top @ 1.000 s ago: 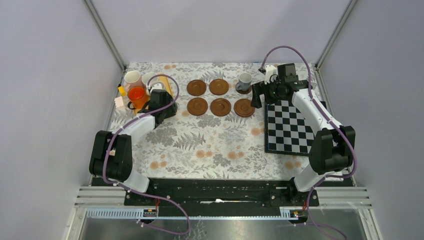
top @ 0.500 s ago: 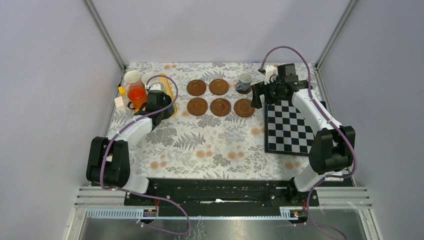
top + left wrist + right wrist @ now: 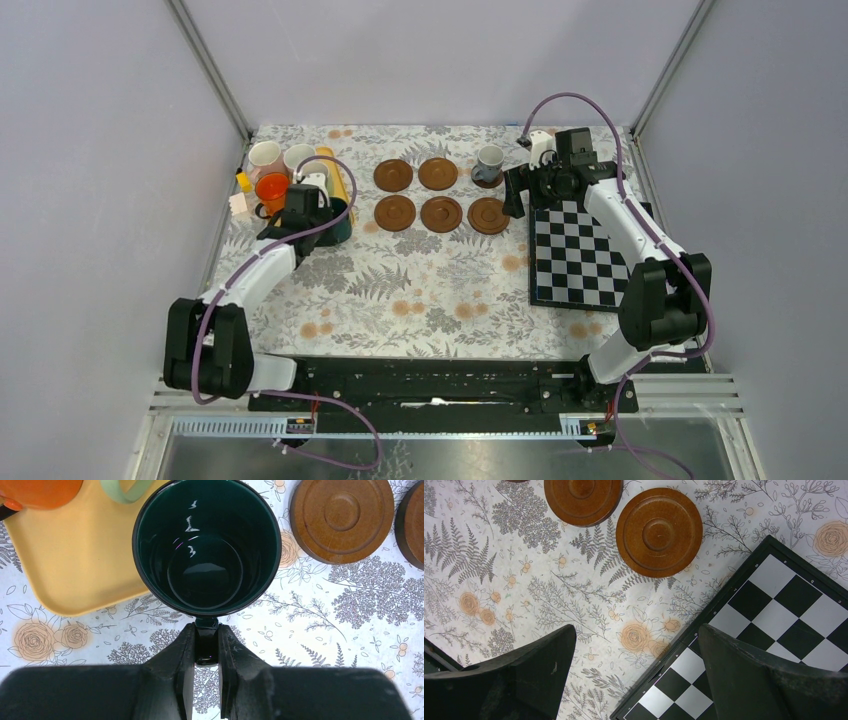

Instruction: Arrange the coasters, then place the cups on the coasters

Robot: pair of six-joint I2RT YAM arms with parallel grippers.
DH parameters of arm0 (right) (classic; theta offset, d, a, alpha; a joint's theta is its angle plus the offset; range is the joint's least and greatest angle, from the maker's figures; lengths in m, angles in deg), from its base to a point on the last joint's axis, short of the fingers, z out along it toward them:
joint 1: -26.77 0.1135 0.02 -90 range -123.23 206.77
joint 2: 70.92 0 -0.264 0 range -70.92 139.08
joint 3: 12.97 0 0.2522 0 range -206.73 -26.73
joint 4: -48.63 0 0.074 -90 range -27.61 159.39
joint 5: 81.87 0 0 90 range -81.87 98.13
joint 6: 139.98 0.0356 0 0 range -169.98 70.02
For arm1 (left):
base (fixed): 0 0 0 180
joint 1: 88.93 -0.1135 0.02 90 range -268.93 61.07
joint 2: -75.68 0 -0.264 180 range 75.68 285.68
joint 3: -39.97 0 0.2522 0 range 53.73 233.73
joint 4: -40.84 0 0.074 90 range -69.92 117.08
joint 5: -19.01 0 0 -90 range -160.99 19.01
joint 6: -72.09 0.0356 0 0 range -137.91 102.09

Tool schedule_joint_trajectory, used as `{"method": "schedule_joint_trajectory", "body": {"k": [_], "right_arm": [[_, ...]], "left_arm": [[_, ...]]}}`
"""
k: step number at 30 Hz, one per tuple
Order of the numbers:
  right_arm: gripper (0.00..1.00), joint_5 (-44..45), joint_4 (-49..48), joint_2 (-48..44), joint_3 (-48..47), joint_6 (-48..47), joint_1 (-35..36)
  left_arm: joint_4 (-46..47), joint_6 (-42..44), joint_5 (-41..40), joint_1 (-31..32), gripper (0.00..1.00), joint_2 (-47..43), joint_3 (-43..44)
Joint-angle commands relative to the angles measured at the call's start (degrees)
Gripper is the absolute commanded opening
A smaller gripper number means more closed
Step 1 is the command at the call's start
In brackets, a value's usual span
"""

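Note:
My left gripper (image 3: 206,630) (image 3: 318,216) is shut on the handle of the dark green-black cup (image 3: 207,545), which sits over the near right corner of the yellow tray (image 3: 75,565). The orange cup (image 3: 272,188), pink cup (image 3: 265,157) and white cup (image 3: 298,156) stand at the tray. A pale green cup (image 3: 125,487) shows at the top edge. The grey cup (image 3: 489,160) stands on a coaster. Several empty coasters (image 3: 395,212) (image 3: 341,520) (image 3: 659,532) lie in two rows. My right gripper (image 3: 636,630) (image 3: 515,190) hangs open over the chessboard's edge.
A black-and-white chessboard (image 3: 580,250) (image 3: 774,630) lies at the right on the floral tablecloth. Small yellow and white items (image 3: 238,200) sit left of the tray. Metal frame posts and grey walls close in the back and sides.
My left jaws have closed on the dark cup's handle, and the left arm's elbow has swung left and nearer. The right arm has not moved.

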Motion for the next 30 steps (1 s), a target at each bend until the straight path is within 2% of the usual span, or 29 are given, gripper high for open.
{"method": "schedule_joint_trajectory", "body": {"k": [1, 8, 18, 24, 30], "right_arm": [[1.0, 0.25, -0.4, -2.17, 0.23, -0.69, -0.42], [1.0, -0.28, -0.7, -2.01, 0.33, -0.58, -0.53], [1.0, 0.03, -0.51, -2.09, 0.32, -0.6, -0.55], [1.0, -0.13, -0.53, -2.02, 0.31, -0.62, -0.58], [1.0, -0.68, -0.53, -1.78, 0.24, -0.59, -0.55]], "left_arm": [[4.44, 3.55, 3.19, -1.31, 0.0, -3.03, 3.24], [7.27, 7.25, 1.43, -2.36, 0.0, 0.13, 1.98], [7.4, 9.31, 6.56, -6.56, 0.0, 7.82, 4.7], [1.55, 10.44, 8.23, -6.73, 0.21, 10.69, 8.52], [-2.1, 10.42, 5.65, -6.73, 0.39, 15.55, 13.14]]}}
